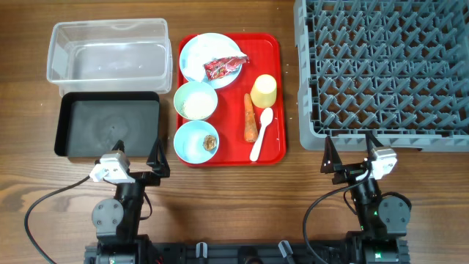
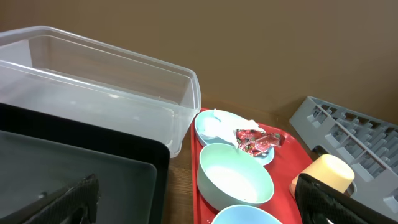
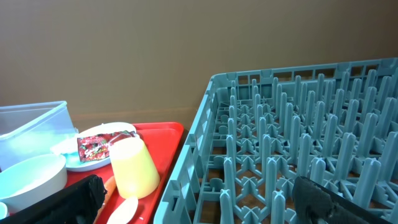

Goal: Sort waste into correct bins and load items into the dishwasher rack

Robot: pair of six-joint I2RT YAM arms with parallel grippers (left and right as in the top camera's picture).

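On the red tray (image 1: 272, 147) are a light blue plate (image 1: 192, 50) with a red-and-silver wrapper (image 1: 223, 67) and a white napkin (image 2: 214, 126), a pale green-white bowl (image 1: 196, 100) holding rice, a light blue bowl (image 1: 192, 144) with a brown lump (image 1: 209, 142), a carrot (image 1: 250, 117), an upturned yellow cup (image 1: 264, 91) and a white spoon (image 1: 261, 134). The clear tub (image 1: 110, 51) and black tray (image 1: 108, 125) lie to the left and the grey rack (image 1: 385, 66) to the right. My left gripper (image 1: 138, 155) and right gripper (image 1: 350, 152) are open and empty near the front edge.
Bare wooden table runs along the front between and around both arms. The rack's front wall (image 3: 186, 162) stands close ahead of the right gripper (image 3: 199, 190). The black tray's near corner (image 2: 124, 168) is right in front of the left gripper (image 2: 196, 193).
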